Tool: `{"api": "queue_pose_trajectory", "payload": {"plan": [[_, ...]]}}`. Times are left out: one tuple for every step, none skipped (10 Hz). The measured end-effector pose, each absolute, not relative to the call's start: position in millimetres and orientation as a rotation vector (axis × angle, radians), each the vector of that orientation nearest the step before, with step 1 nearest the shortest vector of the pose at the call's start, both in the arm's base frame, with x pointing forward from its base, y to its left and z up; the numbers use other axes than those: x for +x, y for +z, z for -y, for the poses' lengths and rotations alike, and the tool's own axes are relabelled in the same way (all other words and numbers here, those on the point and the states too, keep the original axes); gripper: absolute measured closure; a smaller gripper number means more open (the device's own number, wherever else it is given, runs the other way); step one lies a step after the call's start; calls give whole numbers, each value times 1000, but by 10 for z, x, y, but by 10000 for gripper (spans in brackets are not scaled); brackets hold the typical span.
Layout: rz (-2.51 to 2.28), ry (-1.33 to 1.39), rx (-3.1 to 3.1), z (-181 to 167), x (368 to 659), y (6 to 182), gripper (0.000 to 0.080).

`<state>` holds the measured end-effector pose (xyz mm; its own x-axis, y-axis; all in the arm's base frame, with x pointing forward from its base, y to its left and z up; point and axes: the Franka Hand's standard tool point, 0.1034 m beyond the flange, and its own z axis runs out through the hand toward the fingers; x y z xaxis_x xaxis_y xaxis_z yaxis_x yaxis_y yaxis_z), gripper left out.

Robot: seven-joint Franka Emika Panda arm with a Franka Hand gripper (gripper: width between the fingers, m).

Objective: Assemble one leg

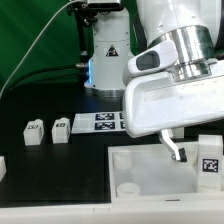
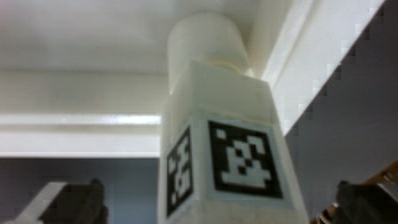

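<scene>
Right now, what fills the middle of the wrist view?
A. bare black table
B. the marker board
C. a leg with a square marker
C: a white leg bearing a black-and-white square marker fills the middle, and the open hand stands apart from it on both sides.

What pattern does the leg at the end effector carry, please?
The leg: black-and-white square markers; wrist view.

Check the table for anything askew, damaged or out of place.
Nothing stands out. Two legs lie flat beside the marker board; a third leg stands by the panel, near the open hand. No damage shows.
</scene>
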<state>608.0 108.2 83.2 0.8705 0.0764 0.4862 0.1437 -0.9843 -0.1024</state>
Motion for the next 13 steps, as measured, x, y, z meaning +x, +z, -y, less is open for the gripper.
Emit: {"api": "queue_pose_trajectory", "payload": {"plan": [[170,-716,-2911,-1069,6109,984,151],[155,-660,-2913,-1089,6128,1031,151],[120,-529,-2913,-1142,6222,1101,151],[107,-568,-2906,-1159,6313,1144,151],[94,-423,-2917,-1203,6197,1049,151],[81,-247,-2918,-1226,6227,1080,151],[91,-56,-2915,-1230,6242,1062,151],[94,51,-2900,-1233,6225,1017,151],[97,121,-2894,-1216,6139,976,151],[115,294,-2871,-1238,6028,992,151],[109,241,-2874,-1241,6151,993,151],[109,242,-2875,-1240,6132,978,151],[104,243,-2877,-1230,6133,965,151]]}}
